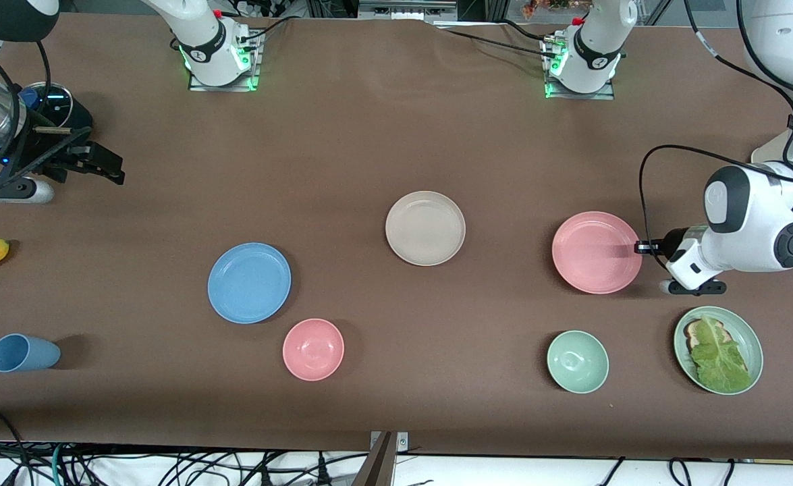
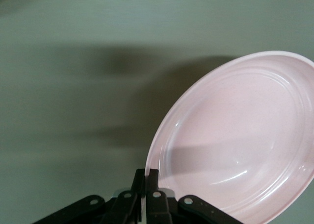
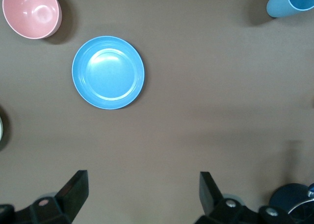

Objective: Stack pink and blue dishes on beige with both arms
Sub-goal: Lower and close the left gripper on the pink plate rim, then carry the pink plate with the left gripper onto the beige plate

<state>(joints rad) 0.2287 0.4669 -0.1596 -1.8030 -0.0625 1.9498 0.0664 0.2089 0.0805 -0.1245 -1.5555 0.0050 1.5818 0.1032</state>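
Your left pincer (image 1: 641,248) is clamped tight on the rim of the pink plate (image 1: 596,252), which sits toward the left arm's end from the beige plate (image 1: 425,227). Lift level before carrying it over. The right pincer (image 1: 102,169) waits wide open, empty, away from the blue plate (image 1: 249,283).

the left arm reaches in low from its end of the bench, wrist bent down toward the surface, and the left gripper (image 1: 639,248) has its jaws pinched together on the rim of the pink plate (image 1: 596,252); in the left wrist view its black fingers (image 2: 145,182) meet at that rim. the right arm waits raised over its own end of the bench, wrist angled downward, the right gripper (image 1: 99,169) with its jaws spread wide and holding nothing.
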